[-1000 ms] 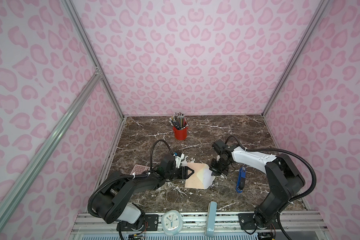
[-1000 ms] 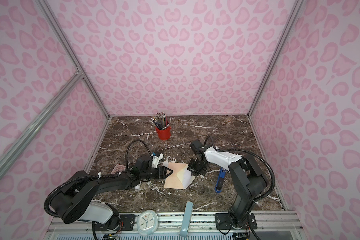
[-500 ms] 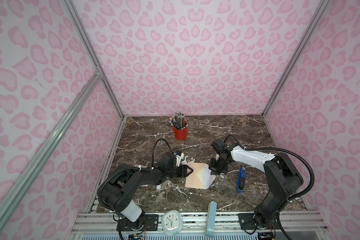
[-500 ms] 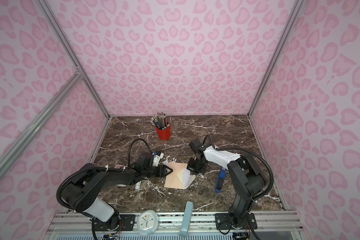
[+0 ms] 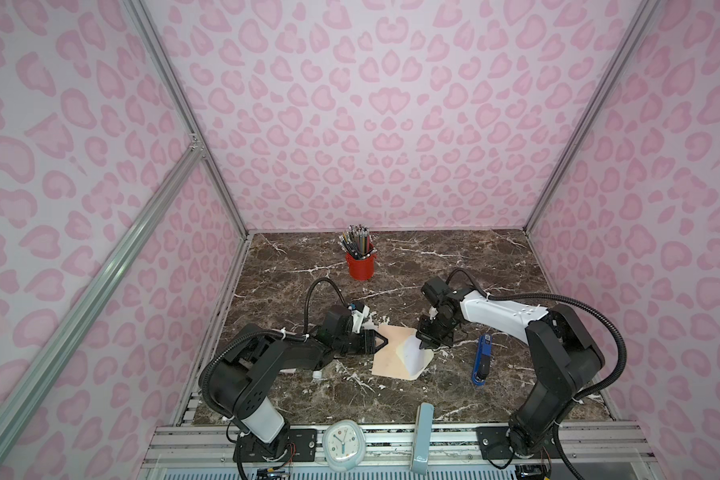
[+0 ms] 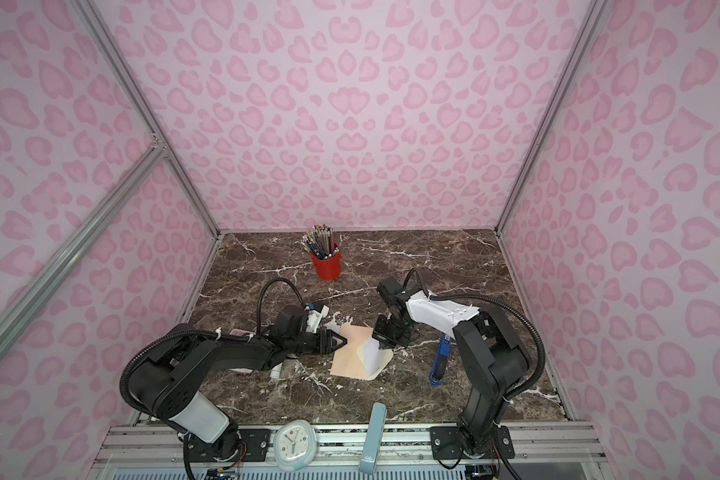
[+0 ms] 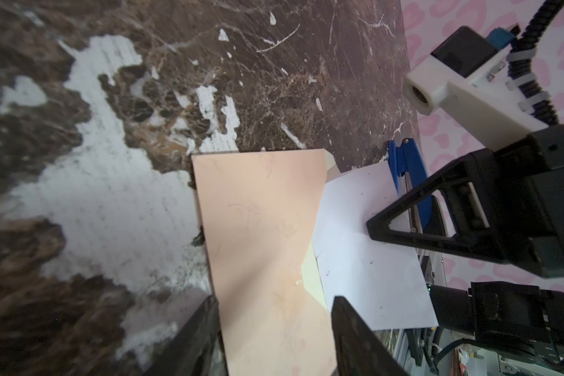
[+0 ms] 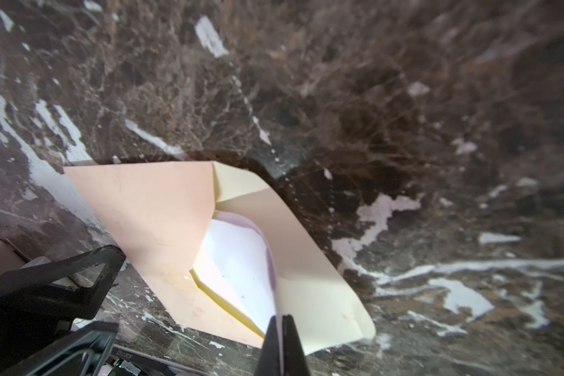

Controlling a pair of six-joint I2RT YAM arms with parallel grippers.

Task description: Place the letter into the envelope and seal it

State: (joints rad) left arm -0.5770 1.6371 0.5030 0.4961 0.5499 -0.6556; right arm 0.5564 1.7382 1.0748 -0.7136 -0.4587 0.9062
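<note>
Right pincer [image 8: 279, 318] tight on letter [image 8: 238, 260] edge, left pincer [image 7: 274, 301] agape at envelope [image 7: 258, 211] edge (bare marble [image 5: 433, 266] around).

Peach-pink envelope [image 5: 386, 357] on show, its flap [image 8: 319, 293] a paler cream, and the letter [image 5: 412, 354] against it is plain white. Underneath, the worktop [image 5: 433, 257] is dark brown marble, streaked with white veins and chipped white patches. Towards its back edge sits a bright red cup [image 5: 360, 268] of many-coloured pencils, near its right edge a blue stapler [image 5: 482, 359], and the walls [image 5: 371, 104] are pale pink with darker pink heart-like blotches.
</note>
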